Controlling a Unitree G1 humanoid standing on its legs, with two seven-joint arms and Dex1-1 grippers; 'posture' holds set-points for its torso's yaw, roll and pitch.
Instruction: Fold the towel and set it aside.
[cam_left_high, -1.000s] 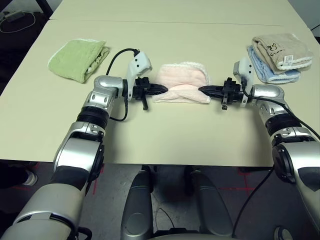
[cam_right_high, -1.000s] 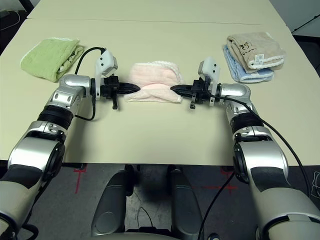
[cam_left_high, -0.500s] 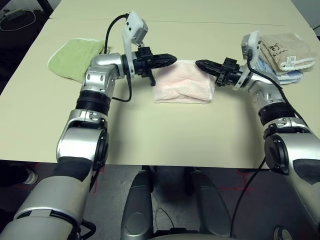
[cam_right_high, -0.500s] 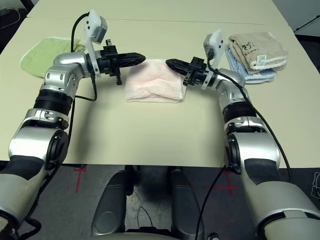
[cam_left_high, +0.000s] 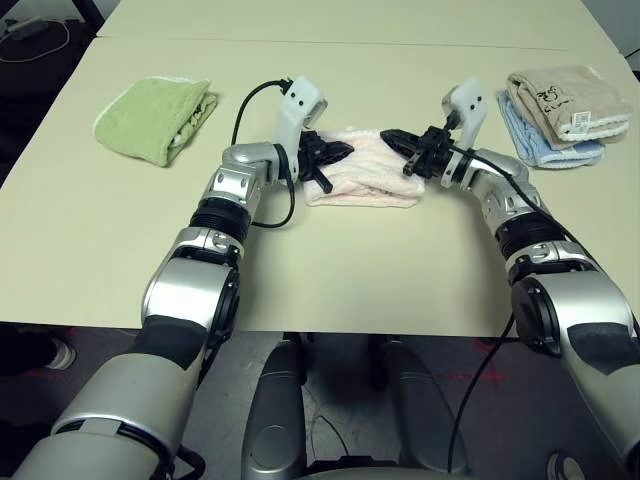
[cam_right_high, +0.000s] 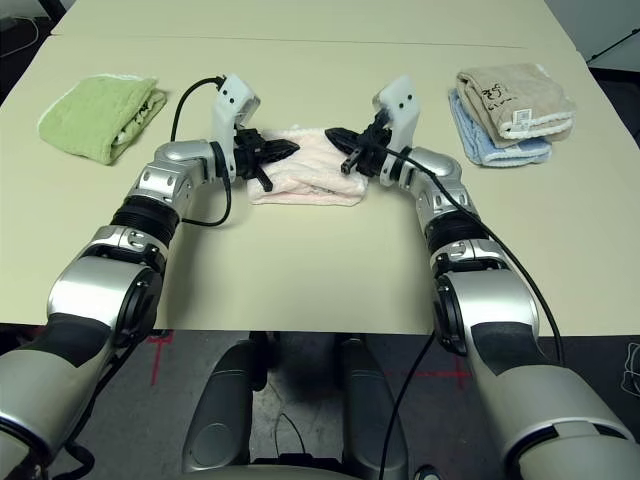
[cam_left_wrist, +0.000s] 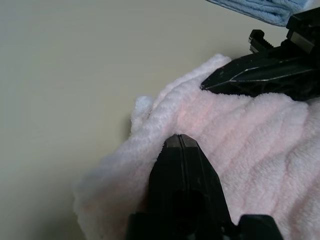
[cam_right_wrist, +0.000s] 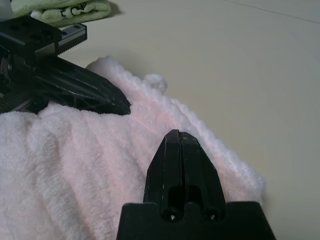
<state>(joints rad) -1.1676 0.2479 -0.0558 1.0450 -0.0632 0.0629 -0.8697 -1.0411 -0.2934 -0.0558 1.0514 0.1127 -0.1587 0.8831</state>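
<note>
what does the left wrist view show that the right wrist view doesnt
Left wrist view: a strip of the light blue folded towel at the frame's edge, and the right gripper lying shut across the pink towel.

Right wrist view: the green folded towel, and the left gripper, also shut, on the pink towel.

Both share: the pale pink towel folded on the beige table, with that arm's own shut fingers over the terry, neither pinching any fabric.
</note>
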